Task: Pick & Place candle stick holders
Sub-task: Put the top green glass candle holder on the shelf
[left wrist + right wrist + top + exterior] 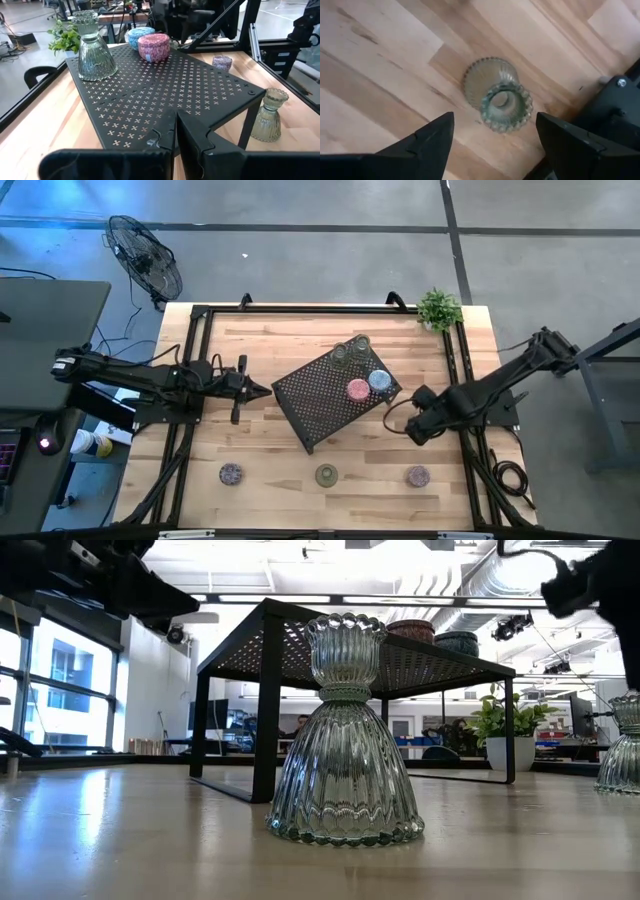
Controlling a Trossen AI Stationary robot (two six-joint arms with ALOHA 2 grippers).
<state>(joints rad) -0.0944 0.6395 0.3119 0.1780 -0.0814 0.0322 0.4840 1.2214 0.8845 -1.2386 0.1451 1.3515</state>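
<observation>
The work surface is a pale wooden table (270,350) edged with a black metal frame. At its centre stands a black perforated metal tray on legs (325,402), turned askew. On the tray, toward two o'clock, sit a pink mottled round holder (357,390) and a blue mottled round holder (379,380), just beside each other; at the tray's twelve o'clock corner stand clear-greenish ribbed glass holders (350,350), their count unclear from above. Along the table's six o'clock edge, well apart, lie a purple-topped holder (231,473), a clear-greenish holder (327,475) and a second purple-topped holder (417,475). A small green potted plant (439,308) occupies the one o'clock corner. A black floor fan (146,255) stands on the grey floor beyond the table.

The left gripper (262,390) hangs at nine o'clock of the tray, fingers clenched with nothing between them. The right gripper (392,420) is at four o'clock of the tray, fingers spread apart.

The low view shows an open office hall with windows and ceiling ducts behind the table. The right wrist view shows a clear-greenish ribbed holder (497,95) standing on the wood between the right gripper's released fingers (427,145), untouched.
</observation>
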